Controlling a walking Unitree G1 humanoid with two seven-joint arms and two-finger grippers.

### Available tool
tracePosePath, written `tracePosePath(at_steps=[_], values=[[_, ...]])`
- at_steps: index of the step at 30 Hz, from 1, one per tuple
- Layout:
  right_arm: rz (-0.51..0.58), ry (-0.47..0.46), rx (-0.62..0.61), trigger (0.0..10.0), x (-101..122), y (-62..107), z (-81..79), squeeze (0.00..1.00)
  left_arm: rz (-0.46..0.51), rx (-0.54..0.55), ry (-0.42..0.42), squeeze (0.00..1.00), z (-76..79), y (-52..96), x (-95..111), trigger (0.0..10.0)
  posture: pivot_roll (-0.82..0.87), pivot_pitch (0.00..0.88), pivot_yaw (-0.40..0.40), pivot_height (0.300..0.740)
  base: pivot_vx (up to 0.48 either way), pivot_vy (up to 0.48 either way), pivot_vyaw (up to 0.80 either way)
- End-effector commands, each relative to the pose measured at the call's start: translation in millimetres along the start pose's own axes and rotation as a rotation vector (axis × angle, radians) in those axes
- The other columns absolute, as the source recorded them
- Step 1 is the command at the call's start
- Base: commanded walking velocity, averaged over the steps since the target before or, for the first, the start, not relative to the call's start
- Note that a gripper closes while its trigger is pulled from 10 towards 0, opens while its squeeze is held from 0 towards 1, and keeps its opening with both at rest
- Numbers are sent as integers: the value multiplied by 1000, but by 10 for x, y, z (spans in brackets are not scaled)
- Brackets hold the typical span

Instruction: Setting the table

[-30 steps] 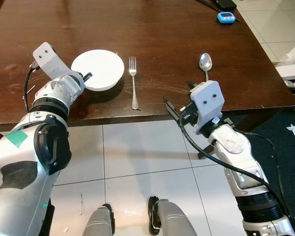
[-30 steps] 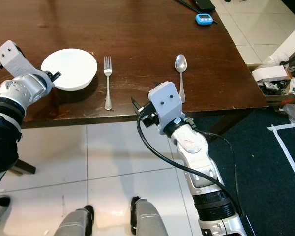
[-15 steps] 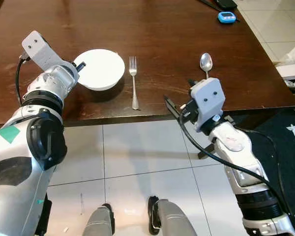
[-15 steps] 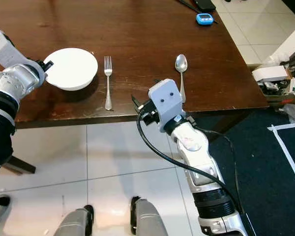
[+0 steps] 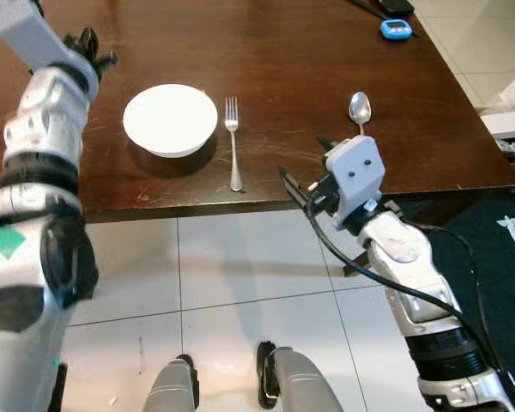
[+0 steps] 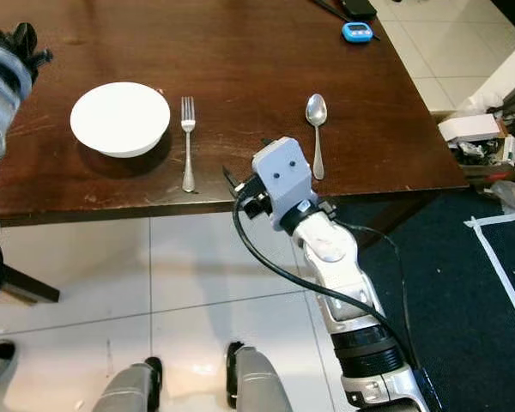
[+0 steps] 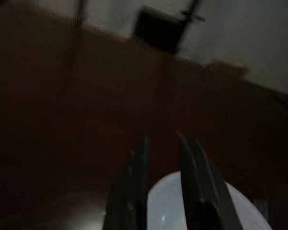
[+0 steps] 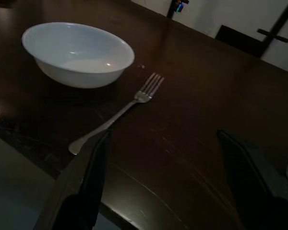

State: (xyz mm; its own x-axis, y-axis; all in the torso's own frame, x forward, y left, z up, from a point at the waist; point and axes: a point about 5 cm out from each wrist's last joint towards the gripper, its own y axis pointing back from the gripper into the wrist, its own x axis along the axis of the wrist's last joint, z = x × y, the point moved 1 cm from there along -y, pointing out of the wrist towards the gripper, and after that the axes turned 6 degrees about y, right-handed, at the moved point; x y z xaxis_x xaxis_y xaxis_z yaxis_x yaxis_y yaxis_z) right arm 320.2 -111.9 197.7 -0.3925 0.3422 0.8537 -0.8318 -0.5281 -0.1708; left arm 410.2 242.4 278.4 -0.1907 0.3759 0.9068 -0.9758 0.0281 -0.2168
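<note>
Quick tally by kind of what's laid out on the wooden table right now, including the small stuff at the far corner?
Bowls: 1, white
Forks: 1
Spoons: 1
Small blue gadgets: 1, at the far corner
Dark items at the far edge: 1, too cropped to identify
Total: 5

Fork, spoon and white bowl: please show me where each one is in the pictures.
fork (image 5: 233,142), left eye view, middle of handle.
spoon (image 5: 359,108), left eye view, on its bowl end.
white bowl (image 6: 120,118), right eye view, inside centre.
</note>
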Motion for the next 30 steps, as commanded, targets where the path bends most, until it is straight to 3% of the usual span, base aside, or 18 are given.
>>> tracePosePath(at_steps=[1, 3, 4, 6, 9, 12, 14, 17, 18, 19, 20, 21, 27, 28, 29, 30], values=[[-20, -1, 13, 10000, -67, 25, -40, 0, 31, -147, -19, 0, 146, 39, 95, 10000, 18, 159, -10, 740, 0, 0, 0], [-20, -2, 14, 10000, -73, 26, -42, 0, 12, -353, -94, 0, 275, 229, 37, 10000, 18, 155, -10, 740, 0, 0, 0], [-21, -1, 15, 10000, -80, 36, -41, 0, -93, -569, -239, 0, 403, 485, -143, 10000, 16, 151, -10, 740, 0, 0, 0], [-21, 1, 16, 10000, -84, 43, -38, 0, -179, -676, -340, 0, 447, 637, -289, 10000, 15, 149, -9, 740, 0, 0, 0], [-23, 1, 15, 10000, -94, 60, -34, 0, -257, -769, -418, 0, 445, 788, -453, 10000, 17, 148, -10, 740, 0, 0, 0], [-24, 0, 17, 10000, -107, 69, -41, 0, -233, -808, -426, 0, 466, 859, -499, 10000, 16, 141, -11, 740, 0, 0, 0], [-25, 0, 18, 10000, -109, 71, -43, 0, -224, -816, -432, 0, 471, 875, -509, 10000, 16, 141, -11, 740, 0, 0, 0], [-27, -11, 42, 10000, -131, 97, -96, 0, -283, -760, -523, 0, 421, 866, -679, 10000, 17, 139, -8, 740, 0, 0, 0], [-28, -12, 50, 10000, -138, 108, -115, 0, -297, -740, -538, 0, 417, 868, -721, 5412, 17, 138, -8, 740, 0, 0, 0], [-28, -13, 58, 10000, -145, 120, -133, 0, -302, -707, -540, 0, 416, 862, -765, 2471, 17, 137, -6, 740, 0, 0, 0], [-28, -13, 58, 10000, -145, 120, -133, 0, -302, -707, -540, 0, 416, 862, -765, 2471, 17, 137, -6, 740, 0, 0, 0], [-28, -17, 62, 10000, -146, 125, -144, 0, -300, -680, -531, 0, 412, 855, -794, 0, 17, 137, -6, 740, 0, 0, 0], [1, -85, 113, 10000, -108, 137, -205, 0, -326, -662, -552, 0, 431, 910, -982, 235, 16, 139, 0, 740, 0, 0, 0], [16, -165, 213, 10000, -83, 174, -315, 0, -343, -679, -569, 0, 462, 969, -1112, 6353, 16, 139, -1, 740, 0, 0, 0], [16, -165, 213, 10000, -83, 174, -315, 0, -343, -679, -569, 0, 462, 969, -1112, 6353, 16, 139, -1, 740, 0, 0, 0], [20, -182, 269, 10000, -77, 202, -378, 0, -358, -695, -568, 0, 481, 1002, -1170, 7412, 13, 139, 0, 740, 0, 0, 0]])
